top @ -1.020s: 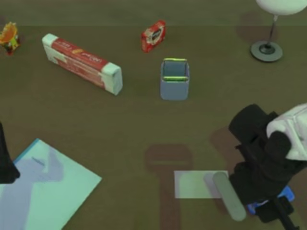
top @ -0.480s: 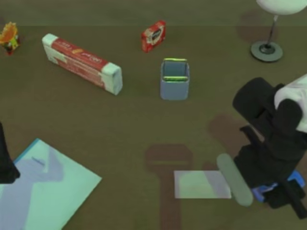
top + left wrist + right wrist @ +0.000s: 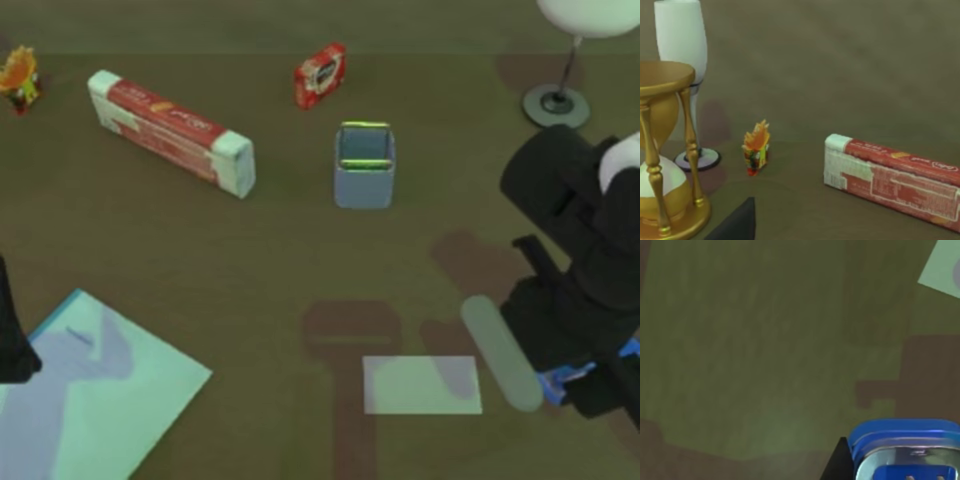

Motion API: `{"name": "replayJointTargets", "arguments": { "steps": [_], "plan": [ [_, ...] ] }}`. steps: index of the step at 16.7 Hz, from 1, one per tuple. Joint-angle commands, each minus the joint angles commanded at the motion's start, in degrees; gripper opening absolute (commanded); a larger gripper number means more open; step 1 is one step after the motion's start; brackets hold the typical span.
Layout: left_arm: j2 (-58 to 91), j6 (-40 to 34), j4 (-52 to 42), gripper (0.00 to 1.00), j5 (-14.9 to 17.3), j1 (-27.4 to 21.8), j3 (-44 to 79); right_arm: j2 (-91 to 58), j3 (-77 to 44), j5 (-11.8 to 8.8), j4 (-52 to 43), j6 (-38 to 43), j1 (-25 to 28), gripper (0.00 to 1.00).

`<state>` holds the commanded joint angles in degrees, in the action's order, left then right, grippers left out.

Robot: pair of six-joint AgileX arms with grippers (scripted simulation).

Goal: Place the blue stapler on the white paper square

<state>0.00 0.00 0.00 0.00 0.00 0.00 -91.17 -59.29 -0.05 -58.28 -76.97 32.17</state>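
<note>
Right gripper (image 3: pixel 585 375) pinching the blue stapler (image 3: pixel 560 379), lifted over the near right of the table, just right of the white paper square (image 3: pixel 421 384). Left gripper parked at the near left edge, a fingertip in sight. Risk judged: a loose pinch tilting the stapler, or a release landing beside the paper rather than on it.

A long red-and-white box (image 3: pixel 170 131) lay toward the table's far left with a small orange toy (image 3: pixel 19 75) beyond it, a little red carton (image 3: pixel 320 74) and grey-blue square cup (image 3: pixel 364 165) mid-table, big cyan sheet (image 3: pixel 100 395) near-left.
</note>
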Motion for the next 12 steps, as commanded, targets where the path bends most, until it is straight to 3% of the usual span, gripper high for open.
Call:
{"name": "replayJointTargets", "arguments": {
  "steps": [3,6,9,12],
  "plan": [
    [0.0,0.0,0.0,1.0,0.0,0.0,0.0,-0.2,-0.4,0.0,-0.1,-1.6,0.1,0.0],
    [0.0,0.0,0.0,1.0,0.0,0.0,0.0,-1.0,-1.8,0.0,-0.6,-8.4,0.5,0.0],
    [0.0,0.0,0.0,1.0,0.0,0.0,0.0,-2.4,-3.9,0.0,-1.5,-20.7,0.8,0.0],
    [0.0,0.0,0.0,1.0,0.0,0.0,0.0,-4.2,-6.2,0.0,-2.8,-38.0,1.1,0.0]
  ]
}}
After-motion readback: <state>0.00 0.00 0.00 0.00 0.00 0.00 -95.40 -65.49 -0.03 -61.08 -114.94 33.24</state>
